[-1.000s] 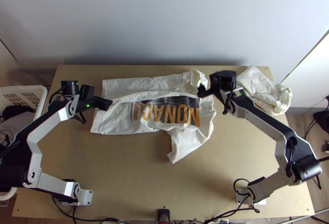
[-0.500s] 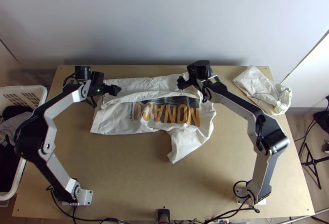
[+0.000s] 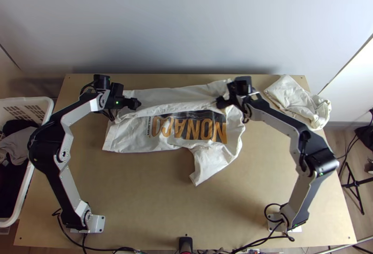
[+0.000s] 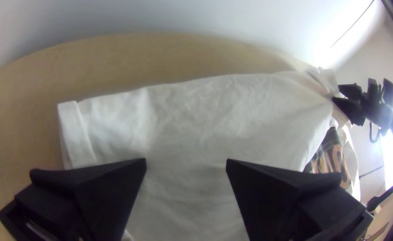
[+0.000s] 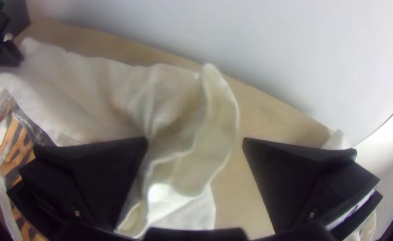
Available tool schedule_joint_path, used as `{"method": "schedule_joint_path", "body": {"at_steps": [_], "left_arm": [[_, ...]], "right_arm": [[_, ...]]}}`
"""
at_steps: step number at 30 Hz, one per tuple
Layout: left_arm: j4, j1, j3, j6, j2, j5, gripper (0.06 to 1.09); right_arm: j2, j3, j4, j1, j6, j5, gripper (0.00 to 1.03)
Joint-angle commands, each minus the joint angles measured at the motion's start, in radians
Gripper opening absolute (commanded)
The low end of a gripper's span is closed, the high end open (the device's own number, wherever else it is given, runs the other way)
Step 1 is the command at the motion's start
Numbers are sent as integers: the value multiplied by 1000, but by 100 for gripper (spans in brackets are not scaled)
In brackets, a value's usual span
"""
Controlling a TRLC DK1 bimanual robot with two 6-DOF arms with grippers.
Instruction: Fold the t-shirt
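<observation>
In the top view the white t-shirt (image 3: 210, 161) lies across the table's upper middle, its far side folded over toward the dark and orange print, one sleeve pointing to the near edge. My left gripper (image 3: 135, 104) is over the folded strip's left end; in the left wrist view that gripper (image 4: 186, 165) stands open above the white cloth (image 4: 232, 116). My right gripper (image 3: 221, 102) is at the strip's right end. The right wrist view has this gripper (image 5: 195, 143) open, with the shirt's wavy edge (image 5: 223, 111) between its fingers, not pinched.
A bunched white cloth (image 3: 300, 102) lies at the table's far right corner. On the left, a white basket (image 3: 44, 107) holds dark and grey cloth. A black object (image 3: 185, 244) stands at the near edge's middle. A wall rises behind the table.
The left gripper has moved farther from the table's near edge and to the right. The right one went left, then back a little right. The strip's right end, raised and crumpled before, now lies flatter.
</observation>
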Motion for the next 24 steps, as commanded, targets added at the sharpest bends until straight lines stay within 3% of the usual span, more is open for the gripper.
{"method": "schedule_joint_path", "body": {"at_steps": [1, 15, 21, 24], "left_arm": [[-16, 0, 5, 9, 13, 1, 94], [-49, 4, -4, 30, 5, 1, 94], [-63, 13, -45, 19, -133, 1, 94], [-77, 17, -67, -1, -213, 1, 102]], "right_arm": [[-100, -125, -3, -77, 2, 2, 98], [-204, -249, -28, -180, 19, 5, 98], [-362, -294, -83, -138, 67, 5, 98], [-416, -286, -130, -108, 73, 5, 98]]}}
